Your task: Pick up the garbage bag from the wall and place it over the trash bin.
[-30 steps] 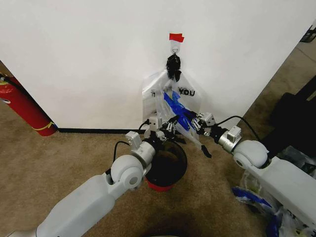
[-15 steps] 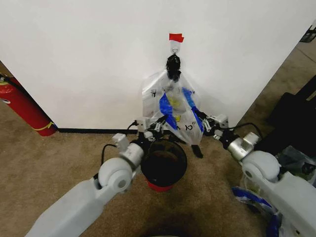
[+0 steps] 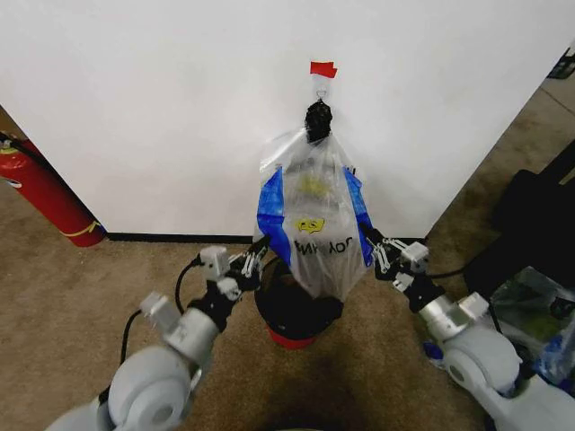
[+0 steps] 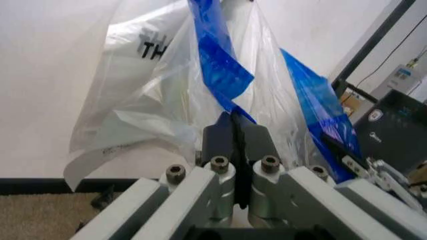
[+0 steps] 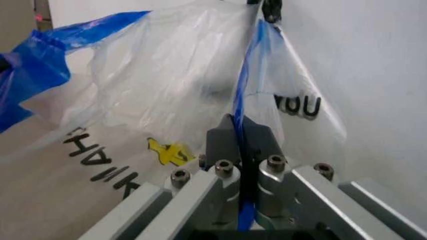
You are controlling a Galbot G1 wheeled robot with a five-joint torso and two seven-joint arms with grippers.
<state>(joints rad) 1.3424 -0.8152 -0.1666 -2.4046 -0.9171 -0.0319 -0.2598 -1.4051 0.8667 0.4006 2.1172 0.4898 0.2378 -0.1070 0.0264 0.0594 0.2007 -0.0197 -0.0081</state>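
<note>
Pinching garbage bag (image 3: 319,224), both grippers (outstretched)

Bright even light, soft floor shadows, blurred wrist foregrounds

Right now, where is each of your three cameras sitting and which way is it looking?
Head view: up on the head, looking down toward the wall; both arms, garbage bag, trash bin.
Left wrist view: behind the left gripper, fingers shut on a blue handle.
Right wrist view: behind the right gripper, fingers pinching the other blue edge.
Shared: all three show the garbage bag.
</note>
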